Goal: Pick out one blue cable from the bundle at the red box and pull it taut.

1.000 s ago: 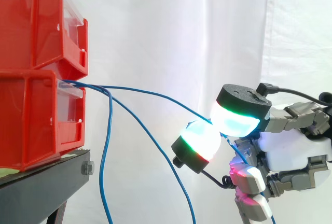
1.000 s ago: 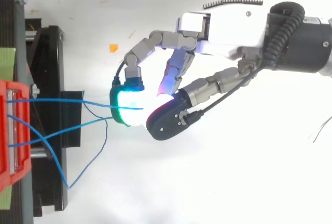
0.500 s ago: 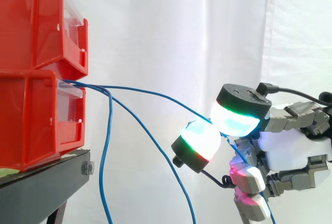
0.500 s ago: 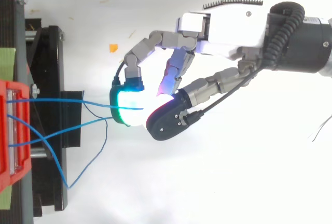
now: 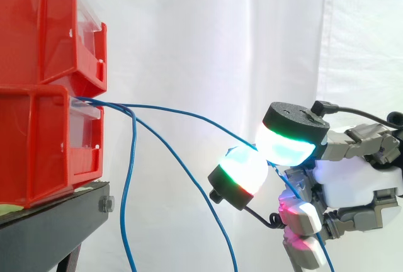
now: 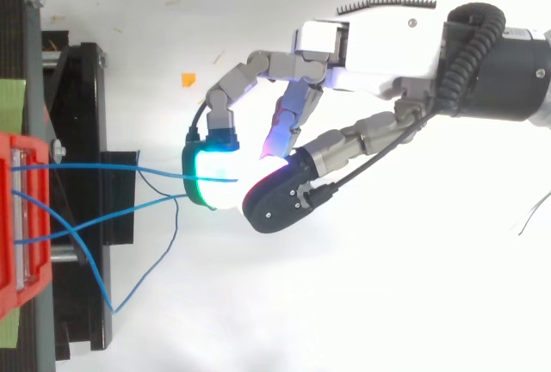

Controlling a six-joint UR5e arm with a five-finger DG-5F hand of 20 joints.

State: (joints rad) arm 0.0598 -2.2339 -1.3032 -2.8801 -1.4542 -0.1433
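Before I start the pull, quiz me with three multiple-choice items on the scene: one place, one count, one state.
1. The blue cables leave the red bins: A where the two bins meet; B over the upper bin's top; C below the lower bin.
2. Red bins stacked: A one; B two; C four.
3. The cable in the robot hand: A straight and taut; B curved, slack; C cut.
Answers: 1 A, they emerge at the seam; 2 B, one sits on another; 3 B, it arcs down to the pinching pads.
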